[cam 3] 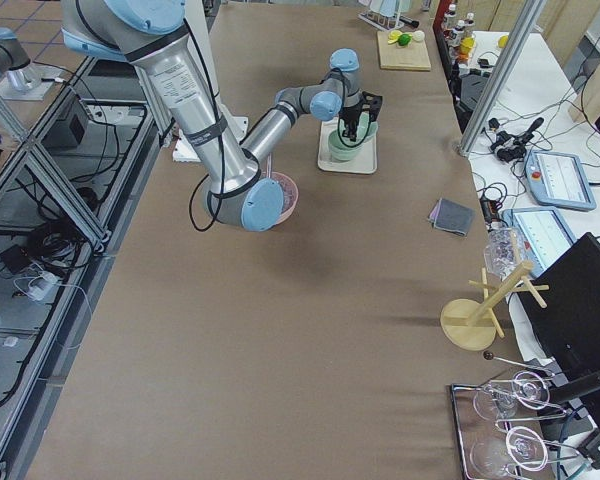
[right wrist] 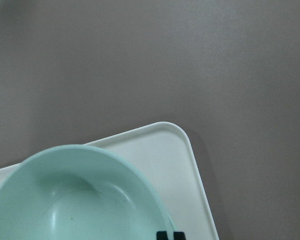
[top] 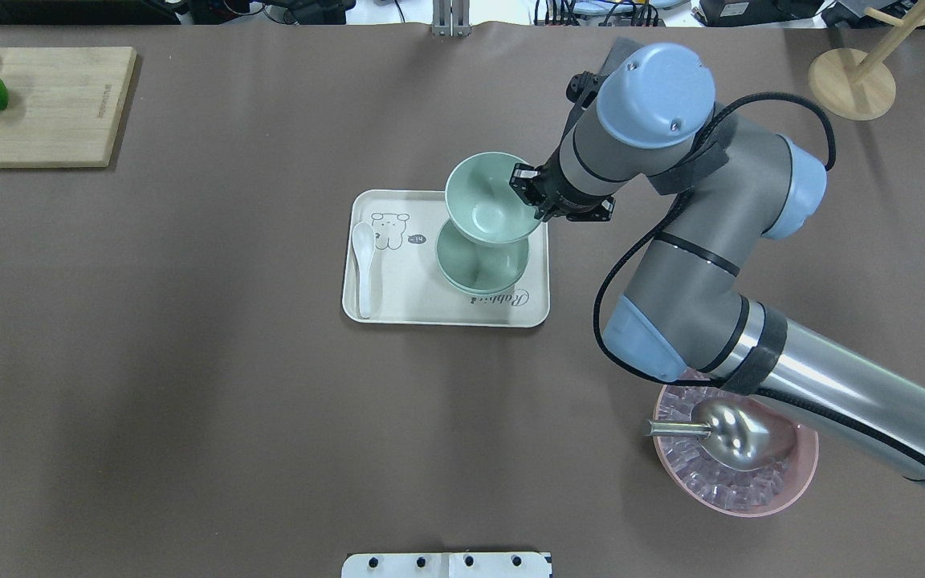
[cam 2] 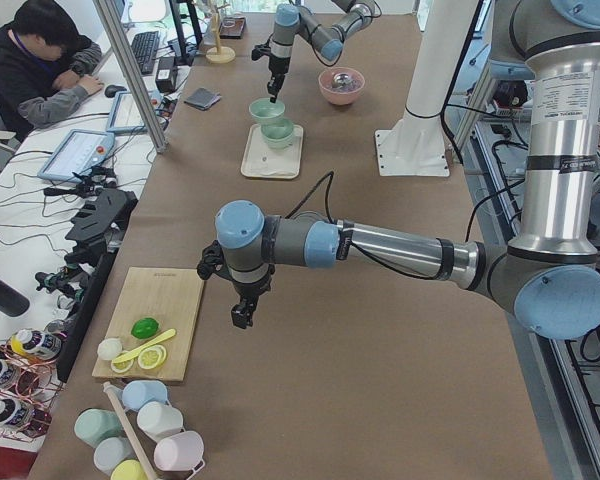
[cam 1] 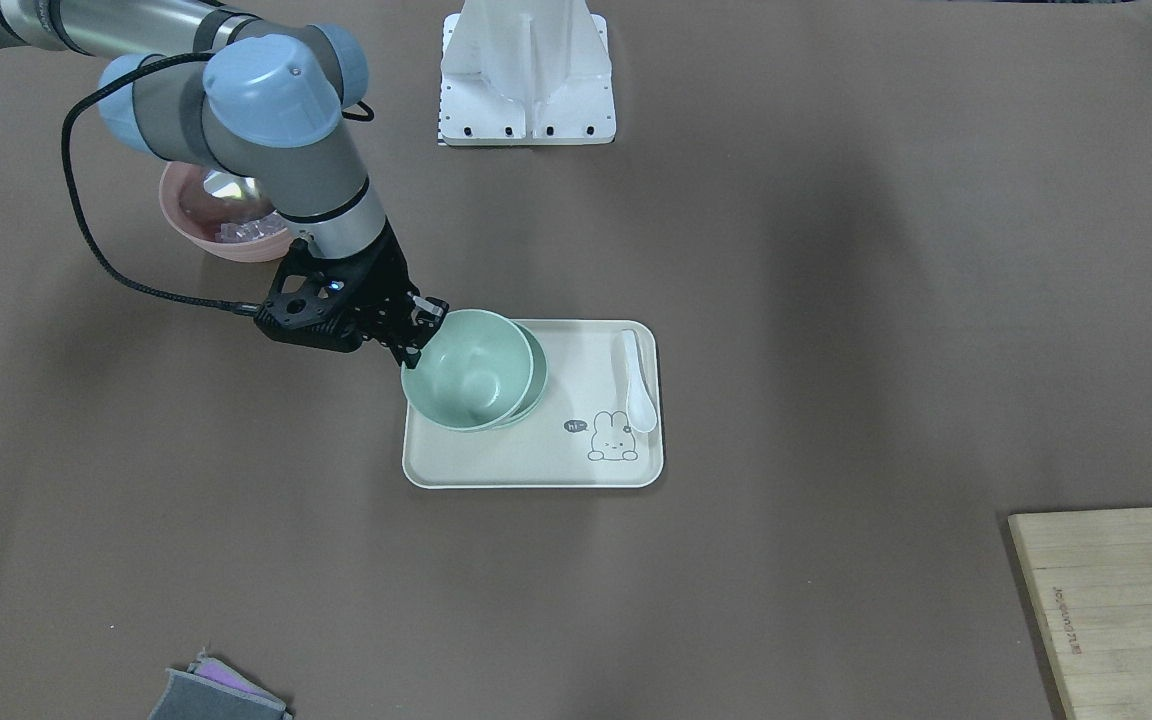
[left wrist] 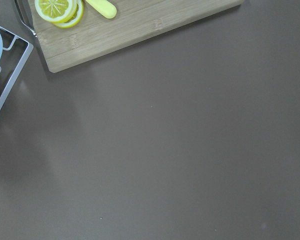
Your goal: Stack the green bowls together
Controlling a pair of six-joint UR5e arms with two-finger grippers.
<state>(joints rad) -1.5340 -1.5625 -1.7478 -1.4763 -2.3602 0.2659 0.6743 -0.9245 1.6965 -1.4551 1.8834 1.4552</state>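
My right gripper (top: 528, 193) is shut on the rim of one pale mint-green bowl (top: 488, 199) and holds it tilted just above the tray. Below it, one more green bowl sits on the cream tray (top: 398, 305). In the front view the held bowl (cam 1: 468, 370) covers most of the other one (cam 1: 539, 375), next to my right gripper (cam 1: 426, 320). The right wrist view shows the held bowl (right wrist: 75, 200) over the tray's corner (right wrist: 175, 160). My left gripper (cam 2: 242, 318) shows only in the left side view, hanging over bare table; I cannot tell whether it is open.
A white spoon (top: 364, 265) lies on the tray's left side. A pink bowl with ice and a metal scoop (top: 735, 457) stands near my right arm. A wooden cutting board (top: 37, 104) with lime and lemon is at the far left. A folded cloth (cam 1: 216, 695) lies at the table's far edge.
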